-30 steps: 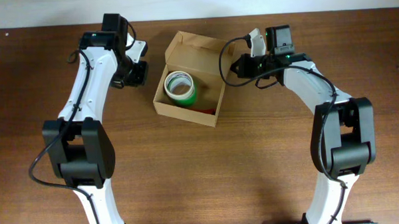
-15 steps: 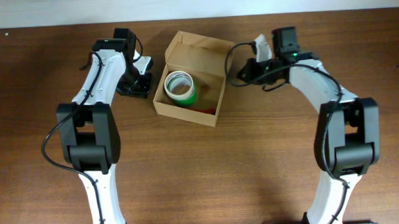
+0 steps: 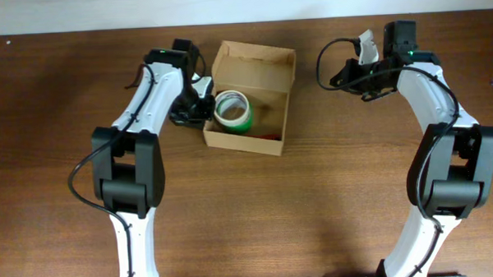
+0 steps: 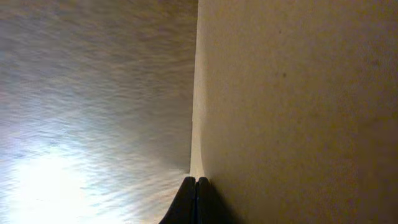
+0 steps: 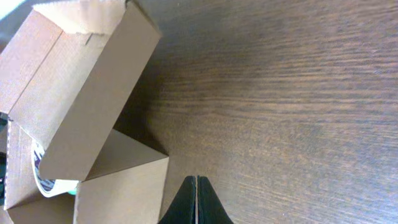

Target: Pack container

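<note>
The open container (image 3: 242,143) sits on the worktop (image 3: 314,202) towards the far edge, flap lid raised at the back, with a green-and-white tape roll (image 3: 244,118) lying inside at the left end. The left fingers (image 4: 188,202) are pressed together, holding nothing, their tips against the container's left outer wall. The right fingers (image 5: 188,204) are likewise closed and empty, hanging over bare wood well apart from the container's right side.
</note>
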You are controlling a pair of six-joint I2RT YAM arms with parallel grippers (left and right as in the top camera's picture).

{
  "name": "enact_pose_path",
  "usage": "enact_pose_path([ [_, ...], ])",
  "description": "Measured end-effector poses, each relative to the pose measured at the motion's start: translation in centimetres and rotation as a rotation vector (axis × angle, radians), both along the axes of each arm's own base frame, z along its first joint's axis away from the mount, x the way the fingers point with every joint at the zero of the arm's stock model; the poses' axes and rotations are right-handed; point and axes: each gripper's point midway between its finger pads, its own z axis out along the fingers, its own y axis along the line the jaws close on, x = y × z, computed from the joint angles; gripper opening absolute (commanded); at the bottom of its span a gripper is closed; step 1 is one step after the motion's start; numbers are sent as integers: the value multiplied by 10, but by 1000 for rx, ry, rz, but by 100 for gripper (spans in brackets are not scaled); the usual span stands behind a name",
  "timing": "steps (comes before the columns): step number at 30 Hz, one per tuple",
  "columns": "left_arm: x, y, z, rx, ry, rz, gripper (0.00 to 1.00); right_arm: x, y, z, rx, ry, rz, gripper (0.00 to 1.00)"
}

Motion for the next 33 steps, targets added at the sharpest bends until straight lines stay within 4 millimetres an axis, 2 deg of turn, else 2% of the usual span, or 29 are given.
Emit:
enact_pose_path([
  [3,-2,-6,1,-1,8,22,2,-2,3,-1,-5,-1,19,4],
  [6,1,-4,0,19,1,48,2,-3,7,-1,-7,2,29,4],
  [10,16,3,-1,40,-57,79,2,-6,18,-2,-6,10,51,4],
  [14,37,20,-1,29,-116,130,2,-8,35,-1,-6,8,83,4],
  [19,61,44,3,-14,-180,201,2,4,55,5,1,-45,90,4],
  [23,63,54,3,-22,-181,227,2,15,70,13,15,-97,87,4],
  [33,63,52,3,-35,-178,225,2,22,105,24,44,-152,106,4],
])
